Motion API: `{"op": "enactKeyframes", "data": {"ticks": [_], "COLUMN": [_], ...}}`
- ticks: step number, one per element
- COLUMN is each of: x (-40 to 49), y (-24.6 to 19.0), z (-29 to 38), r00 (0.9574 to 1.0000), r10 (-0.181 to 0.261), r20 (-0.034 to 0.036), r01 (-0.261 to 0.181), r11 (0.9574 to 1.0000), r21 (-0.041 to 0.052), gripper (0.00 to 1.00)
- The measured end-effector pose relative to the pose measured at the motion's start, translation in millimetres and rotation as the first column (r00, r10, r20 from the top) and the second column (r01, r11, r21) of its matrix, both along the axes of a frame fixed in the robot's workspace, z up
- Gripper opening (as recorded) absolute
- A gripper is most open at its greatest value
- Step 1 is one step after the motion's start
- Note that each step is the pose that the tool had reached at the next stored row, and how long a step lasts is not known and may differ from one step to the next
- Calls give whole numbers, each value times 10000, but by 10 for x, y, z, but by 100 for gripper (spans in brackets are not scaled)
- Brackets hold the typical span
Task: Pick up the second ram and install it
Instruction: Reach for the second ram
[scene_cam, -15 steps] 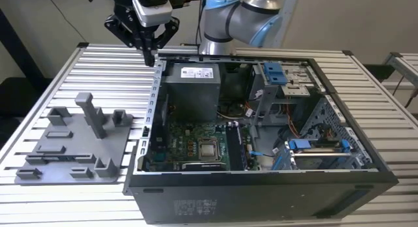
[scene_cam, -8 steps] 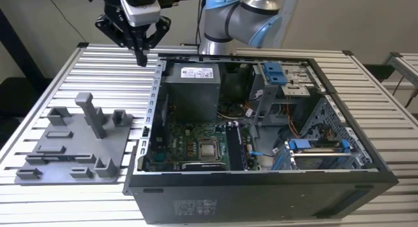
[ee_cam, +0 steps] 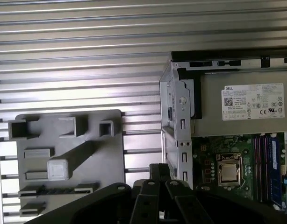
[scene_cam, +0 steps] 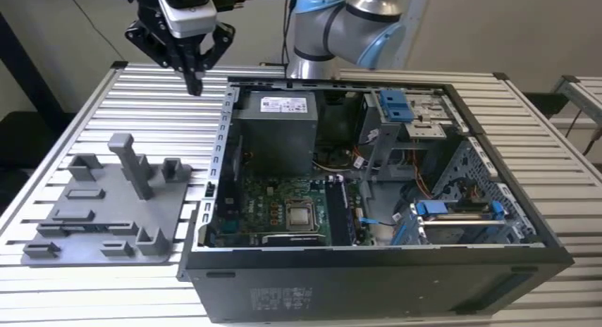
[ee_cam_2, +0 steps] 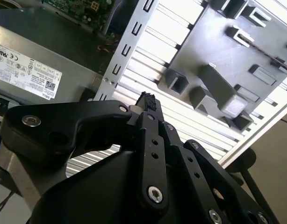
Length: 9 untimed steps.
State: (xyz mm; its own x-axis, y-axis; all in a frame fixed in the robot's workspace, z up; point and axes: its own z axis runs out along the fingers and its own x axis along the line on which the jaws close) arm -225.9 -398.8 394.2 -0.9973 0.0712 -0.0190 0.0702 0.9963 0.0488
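Black jointed jaws, pinched together on nothing, hang above the ribbed aluminium bench point(scene_cam: 94, 101), near the boxy computer case point(scene_cam: 376, 288) and blocky matte-grey fixture point(scene_cam: 168, 208).

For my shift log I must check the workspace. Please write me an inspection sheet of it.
Surface: slatted metal table, carrying the grey fixture and the open computer case.
Job's things: second ram, probably the thin dark strip standing in a fixture slot; a bluish stick sits in a motherboard slot.
Clutter: nothing seen.
Grippers: tool shut, holding nothing, above the table between fixture and case.
Cables: coloured wires inside the case.
Surroundings: another slatted table at the exterior view's right.
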Motion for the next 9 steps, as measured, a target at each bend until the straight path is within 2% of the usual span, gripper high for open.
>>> {"op": "enactKeyframes", "data": {"ticks": [9], "x": [-177], "y": [0], "z": [-2], "r00": [10000], "r10": [0], "r20": [-4], "r01": [0], "r11": [10000], "r21": [-1], "gripper": [11]}}
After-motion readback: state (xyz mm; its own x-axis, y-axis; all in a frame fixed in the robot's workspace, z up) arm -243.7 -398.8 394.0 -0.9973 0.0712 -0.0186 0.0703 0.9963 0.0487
